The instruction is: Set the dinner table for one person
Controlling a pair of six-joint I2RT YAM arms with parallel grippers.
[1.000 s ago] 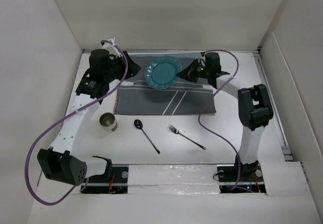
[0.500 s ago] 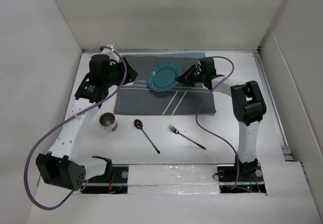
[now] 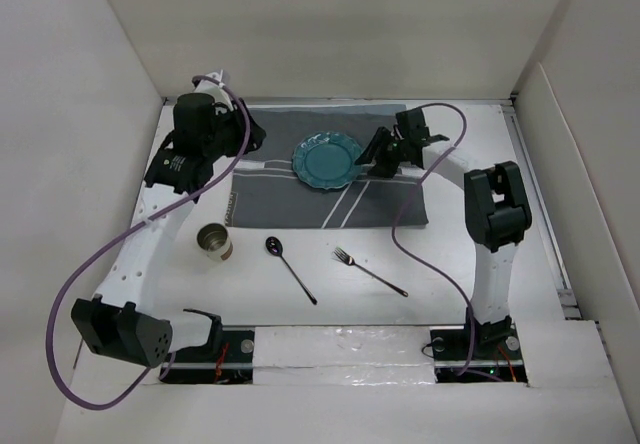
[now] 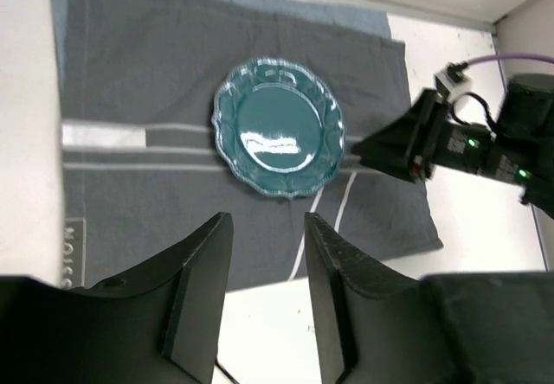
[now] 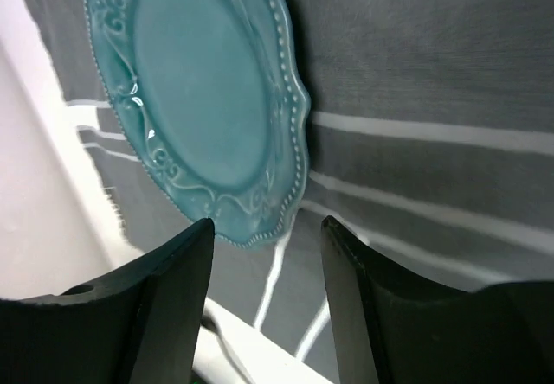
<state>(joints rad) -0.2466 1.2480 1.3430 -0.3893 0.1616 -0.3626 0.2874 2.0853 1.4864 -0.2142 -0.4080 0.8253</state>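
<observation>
A teal scalloped plate (image 3: 327,161) (image 4: 279,126) (image 5: 201,99) lies flat on the dark grey striped placemat (image 3: 300,196) at the back of the white dinner table (image 3: 250,299). My right gripper (image 3: 368,162) (image 5: 267,224) stands open just right of the plate's rim, with nothing between its fingers. To the left of the plate, my left gripper (image 3: 256,136) (image 4: 267,221) hangs open and empty above the placemat's left part. A metal cup (image 3: 214,241), a dark spoon (image 3: 290,269) and a fork (image 3: 368,271) lie on the bare table in front of the placemat.
White walls close in the table on the left, the back and the right. The right arm's purple cable (image 3: 415,244) loops over the placemat's right end. In the left wrist view the right gripper (image 4: 407,142) shows at the plate's right.
My right gripper has gone from shut on the plate's rim to open, letting the plate go onto the placemat. The plate came slightly nearer. The left gripper drew back a little to the left.
</observation>
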